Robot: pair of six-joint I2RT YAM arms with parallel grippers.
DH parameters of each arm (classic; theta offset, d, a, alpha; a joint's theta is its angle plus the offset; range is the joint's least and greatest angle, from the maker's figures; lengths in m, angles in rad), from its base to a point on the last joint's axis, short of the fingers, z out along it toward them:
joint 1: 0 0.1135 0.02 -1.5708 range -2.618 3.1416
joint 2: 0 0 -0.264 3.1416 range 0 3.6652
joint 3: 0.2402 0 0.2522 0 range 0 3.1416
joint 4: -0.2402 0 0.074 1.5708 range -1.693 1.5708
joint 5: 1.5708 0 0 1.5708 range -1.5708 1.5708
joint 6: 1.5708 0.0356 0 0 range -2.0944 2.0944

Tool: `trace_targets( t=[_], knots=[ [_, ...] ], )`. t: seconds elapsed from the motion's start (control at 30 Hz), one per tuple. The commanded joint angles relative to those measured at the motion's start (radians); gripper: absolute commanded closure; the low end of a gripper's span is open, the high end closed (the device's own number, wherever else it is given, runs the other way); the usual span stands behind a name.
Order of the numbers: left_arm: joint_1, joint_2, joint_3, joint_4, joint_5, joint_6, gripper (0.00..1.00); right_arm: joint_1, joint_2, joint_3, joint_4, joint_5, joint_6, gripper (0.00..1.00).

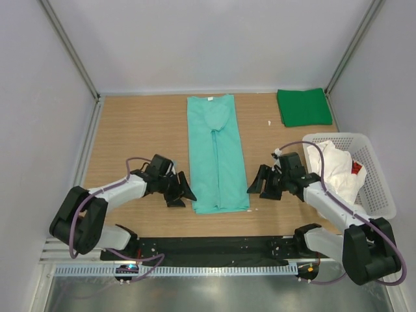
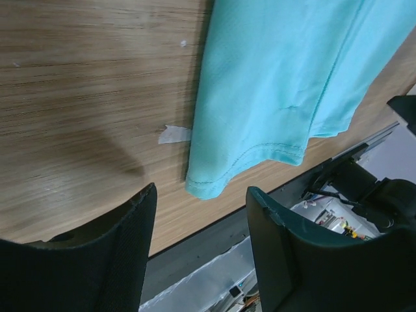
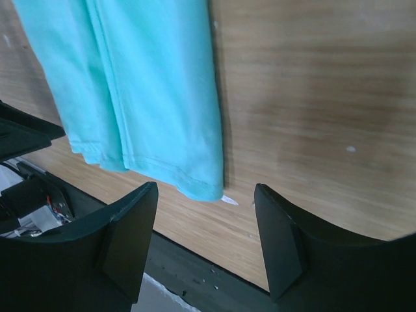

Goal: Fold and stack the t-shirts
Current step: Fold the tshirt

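Both pincers hang low over the worktop (image 1: 143, 123) with nothing in them. The left pincer (image 2: 201, 190) has its fingers spread wide, and the right pincer (image 3: 207, 194) is parted about as far.

The mint-teal t-shirt (image 1: 218, 162) lies between the two. It is already folded into a long narrow strip that runs away from them. Its near hem corners sit just ahead of each pincer's gap, the left corner in front of the left pincer and the right corner in front of the right.

The cloth looks thin, light and limp, in several layers with a stitched hem. It will sag and slide apart unless every layer is pinched together. I judge the best hold is at those two hem corners, fingers sliding flat along the wood and under the edge. Both corners should then be carried toward the far collar end, level with each other, so the strip halves cleanly.

Behind the right pincer, on its outer side, the white t-shirt (image 1: 338, 169) lies crumpled in the lattice basket (image 1: 383, 195). It is soft and bunched, and it will need shaking out.

Far beyond the right pincer, the dark green t-shirt (image 1: 303, 107) lies folded flat, a likely base for the stack
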Motion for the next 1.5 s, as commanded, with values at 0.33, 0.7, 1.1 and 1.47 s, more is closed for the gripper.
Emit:
trace_targets(
  t=[0.33,0.7,1.1,1.47],
  knots=[
    [0.001,0.075,-0.066,0.118,-0.007,-0.089,0.38,0.0,0.109,-0.149,0.183,-0.089,0.081,0.46],
    [0.0,0.162,-0.086,0.108,0.0,-0.122,0.44,0.0,0.151,-0.172,0.165,-0.164,0.061,0.5],
    [-0.029,0.208,-0.072,0.034,-0.024,-0.086,0.44,0.001,0.2,-0.147,0.108,-0.175,0.05,0.56],
    [-0.055,0.231,-0.063,0.007,-0.061,-0.079,0.54,0.001,0.253,-0.136,0.129,-0.181,0.042,0.55]
  ],
)
